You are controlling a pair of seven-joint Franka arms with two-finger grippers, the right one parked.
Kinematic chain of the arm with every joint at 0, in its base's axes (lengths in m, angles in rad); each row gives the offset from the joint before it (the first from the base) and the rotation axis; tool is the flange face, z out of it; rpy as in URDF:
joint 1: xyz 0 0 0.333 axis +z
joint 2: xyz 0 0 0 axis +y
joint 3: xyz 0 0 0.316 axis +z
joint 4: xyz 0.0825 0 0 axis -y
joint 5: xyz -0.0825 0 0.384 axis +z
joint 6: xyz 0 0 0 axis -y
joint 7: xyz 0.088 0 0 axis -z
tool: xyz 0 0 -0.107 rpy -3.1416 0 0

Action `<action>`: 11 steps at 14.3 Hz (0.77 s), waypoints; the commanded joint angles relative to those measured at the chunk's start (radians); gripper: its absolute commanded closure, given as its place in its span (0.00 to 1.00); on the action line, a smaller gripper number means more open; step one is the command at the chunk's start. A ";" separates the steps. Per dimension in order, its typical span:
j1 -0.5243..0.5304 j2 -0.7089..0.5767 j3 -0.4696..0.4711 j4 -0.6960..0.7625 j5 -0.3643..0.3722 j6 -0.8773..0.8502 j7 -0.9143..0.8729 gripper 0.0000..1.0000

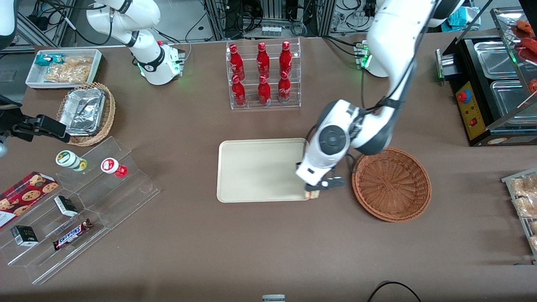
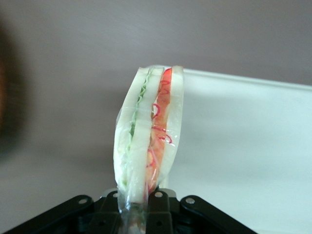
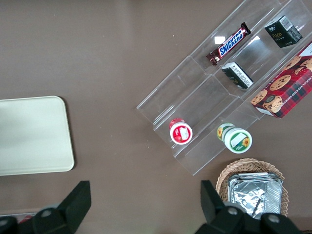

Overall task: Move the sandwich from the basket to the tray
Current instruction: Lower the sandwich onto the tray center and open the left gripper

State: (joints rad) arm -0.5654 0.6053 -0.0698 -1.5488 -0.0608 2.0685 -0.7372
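Note:
My gripper (image 1: 317, 191) is shut on the sandwich (image 2: 148, 141), a wedge of white bread in clear film with green and red layers along its cut edge. It hangs over the edge of the cream tray (image 1: 260, 170), at the corner nearest the front camera and beside the basket. In the front view only a sliver of the sandwich (image 1: 313, 194) shows under the fingers. The reddish-brown woven basket (image 1: 392, 184) lies empty beside the tray, toward the working arm's end of the table. In the left wrist view, the pale tray (image 2: 243, 146) lies beneath the sandwich tip.
A clear rack of red bottles (image 1: 263, 75) stands farther from the front camera than the tray. Toward the parked arm's end are a stepped acrylic display with snacks (image 1: 79, 209), a lighter wicker basket with foil trays (image 1: 88, 113) and a white snack bin (image 1: 63, 67). A black food warmer (image 1: 491, 84) stands at the working arm's end.

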 commanded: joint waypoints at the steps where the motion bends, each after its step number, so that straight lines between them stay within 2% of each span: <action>1: -0.091 0.094 0.018 0.140 -0.014 -0.008 -0.098 0.95; 6: -0.189 0.194 0.019 0.257 -0.005 0.016 -0.189 0.95; 11: -0.241 0.238 0.021 0.280 0.032 0.044 -0.246 0.95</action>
State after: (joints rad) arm -0.7788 0.8158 -0.0656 -1.3070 -0.0522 2.1098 -0.9510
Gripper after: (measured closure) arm 0.859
